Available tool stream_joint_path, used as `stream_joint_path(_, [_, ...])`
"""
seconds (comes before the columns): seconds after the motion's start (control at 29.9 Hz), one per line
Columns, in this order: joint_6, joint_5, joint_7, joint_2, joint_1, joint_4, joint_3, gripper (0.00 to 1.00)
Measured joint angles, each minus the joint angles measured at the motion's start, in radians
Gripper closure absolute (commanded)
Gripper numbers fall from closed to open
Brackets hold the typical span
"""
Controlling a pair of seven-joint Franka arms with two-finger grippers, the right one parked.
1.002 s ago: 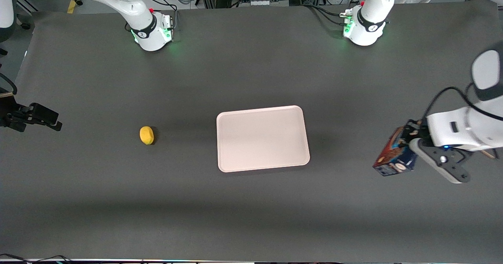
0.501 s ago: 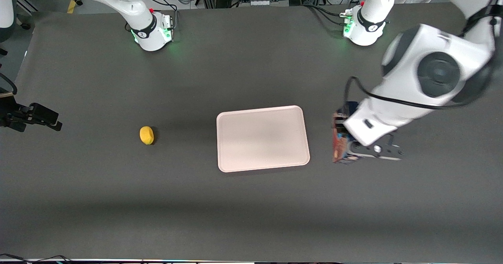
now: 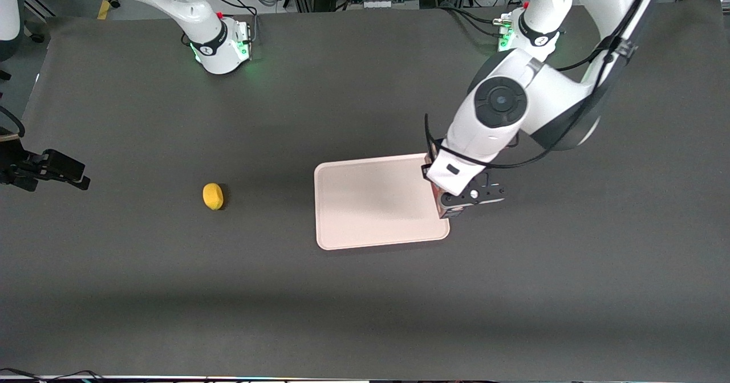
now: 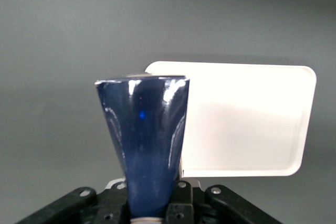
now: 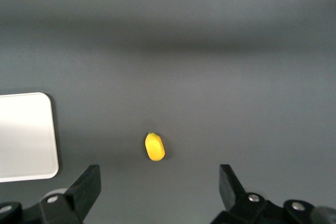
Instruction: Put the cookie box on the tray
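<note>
Clamping the cookie box [image 4: 144, 145], the gripper [image 3: 450, 203] is hanging over the tray [image 3: 370, 200]; its fingers are pinching the carton's end. Its spot is the tray's edge toward the working arm.

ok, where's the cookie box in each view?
Front: box mostly hidden under the gripper, at the tray edge toward the working arm.
Left wrist: box held in the gripper, tray in the background.
Right wrist: not in it.
Shared landmark: tray.
</note>
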Motion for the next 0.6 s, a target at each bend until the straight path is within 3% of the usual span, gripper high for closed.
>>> stream_joint_path(0.3, [0.161, 0.08, -0.104, 0.013, -0.004, -0.164, -0.03, 0.82])
stream_joint_path(0.6, [0.246, 0.222, -0.255, 0.037, -0.026, -0.257, -0.045, 0.82])
